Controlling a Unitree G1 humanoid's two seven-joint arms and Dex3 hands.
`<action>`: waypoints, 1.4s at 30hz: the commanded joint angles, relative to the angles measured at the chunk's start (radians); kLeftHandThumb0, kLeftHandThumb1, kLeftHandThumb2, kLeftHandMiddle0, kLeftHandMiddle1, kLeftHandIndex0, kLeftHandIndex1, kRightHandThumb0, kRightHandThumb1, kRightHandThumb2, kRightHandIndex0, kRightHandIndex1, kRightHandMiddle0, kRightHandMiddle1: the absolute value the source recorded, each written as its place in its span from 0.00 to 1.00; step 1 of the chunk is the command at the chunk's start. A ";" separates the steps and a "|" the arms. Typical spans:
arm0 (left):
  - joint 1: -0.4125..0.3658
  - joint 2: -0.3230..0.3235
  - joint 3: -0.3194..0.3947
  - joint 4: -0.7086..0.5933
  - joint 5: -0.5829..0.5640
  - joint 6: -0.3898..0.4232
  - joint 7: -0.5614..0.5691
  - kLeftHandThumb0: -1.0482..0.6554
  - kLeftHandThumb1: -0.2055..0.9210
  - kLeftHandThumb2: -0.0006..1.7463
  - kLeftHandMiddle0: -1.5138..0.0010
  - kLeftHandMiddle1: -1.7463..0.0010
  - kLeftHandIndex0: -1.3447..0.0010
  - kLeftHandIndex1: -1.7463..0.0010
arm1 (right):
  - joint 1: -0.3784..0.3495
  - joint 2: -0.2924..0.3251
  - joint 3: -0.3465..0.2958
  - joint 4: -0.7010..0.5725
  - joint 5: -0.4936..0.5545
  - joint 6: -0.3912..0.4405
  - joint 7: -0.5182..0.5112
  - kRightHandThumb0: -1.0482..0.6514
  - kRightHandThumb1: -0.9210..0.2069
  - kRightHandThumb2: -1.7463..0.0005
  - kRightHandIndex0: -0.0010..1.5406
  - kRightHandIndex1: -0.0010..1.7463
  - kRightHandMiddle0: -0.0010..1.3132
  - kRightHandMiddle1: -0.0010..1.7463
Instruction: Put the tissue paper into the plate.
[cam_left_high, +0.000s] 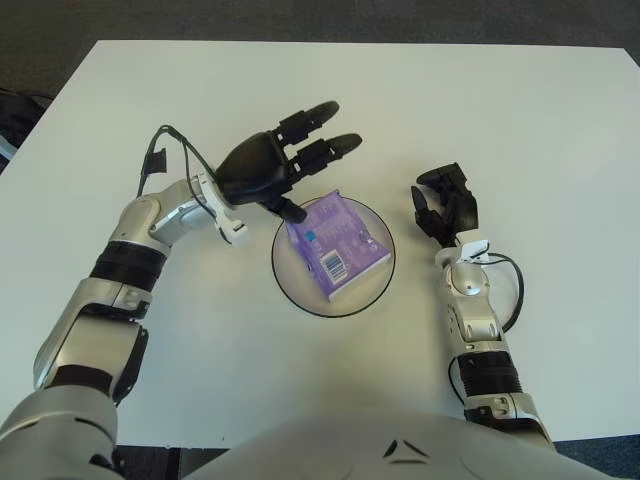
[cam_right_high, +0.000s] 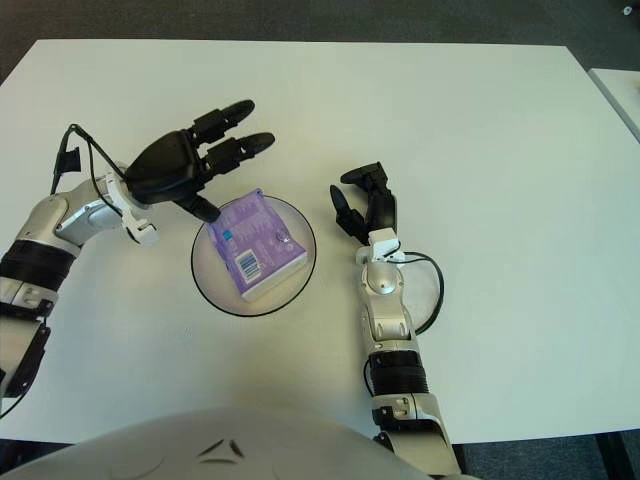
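A purple pack of tissue paper (cam_left_high: 335, 243) with a barcode label lies inside the round clear plate (cam_left_high: 372, 288) at the table's middle. My left hand (cam_left_high: 300, 165) hovers just above and to the left of the plate, fingers spread and holding nothing; its thumb tip is near the pack's upper left corner. The pack shows free of the fingers in the right eye view too, tissue paper (cam_right_high: 252, 243). My right hand (cam_left_high: 445, 205) shows to the right of the plate, idle.
The white table (cam_left_high: 500, 110) spreads wide around the plate, with dark floor beyond its far edge. A black cable (cam_left_high: 510, 290) loops beside my right forearm.
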 joint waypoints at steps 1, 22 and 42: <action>-0.003 -0.027 0.014 0.063 -0.053 -0.017 0.044 0.01 1.00 0.49 1.00 1.00 1.00 0.83 | 0.081 0.012 -0.005 0.102 0.029 0.086 0.021 0.41 0.00 0.77 0.31 0.53 0.24 0.92; -0.073 -0.128 0.056 0.391 -0.305 -0.230 0.013 0.02 1.00 0.41 1.00 1.00 1.00 0.92 | 0.072 0.007 -0.016 0.142 0.046 0.059 0.029 0.41 0.00 0.77 0.32 0.52 0.24 0.93; -0.022 -0.169 0.049 0.400 -0.550 -0.221 -0.222 0.07 1.00 0.46 1.00 1.00 1.00 1.00 | 0.072 -0.005 -0.025 0.148 0.046 0.057 0.043 0.41 0.00 0.77 0.32 0.53 0.24 0.93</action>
